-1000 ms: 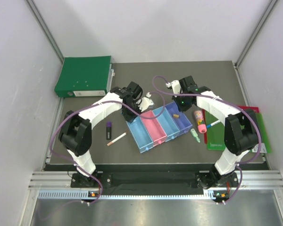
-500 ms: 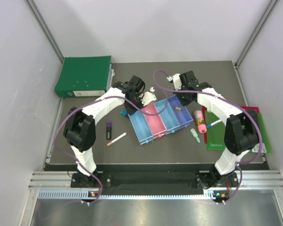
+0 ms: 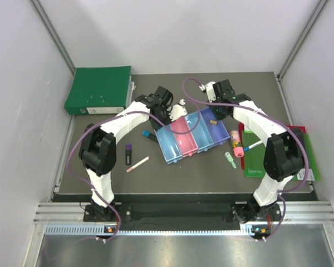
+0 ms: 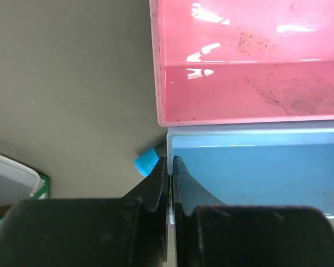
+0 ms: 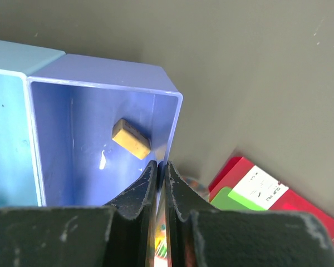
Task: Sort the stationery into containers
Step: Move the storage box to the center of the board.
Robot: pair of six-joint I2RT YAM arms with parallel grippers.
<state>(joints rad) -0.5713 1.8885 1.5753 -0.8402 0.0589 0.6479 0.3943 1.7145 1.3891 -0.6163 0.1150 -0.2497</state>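
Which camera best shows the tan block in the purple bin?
The right wrist view: the tan block lies close up on the purple bin floor, beyond the right gripper pinching its wall. The top view shows only a speck. The left wrist view shows just the pink bin and blue bin.

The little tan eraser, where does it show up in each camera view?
Top external: the eraser lies at the far end of the purple bin, rightmost in the row.
Left wrist: not in it; only the pink bin and a blue bin show.
Right wrist: left of centre, on the purple bin's floor, above the right end effector.
Shared landmark: the purple bin's wall.
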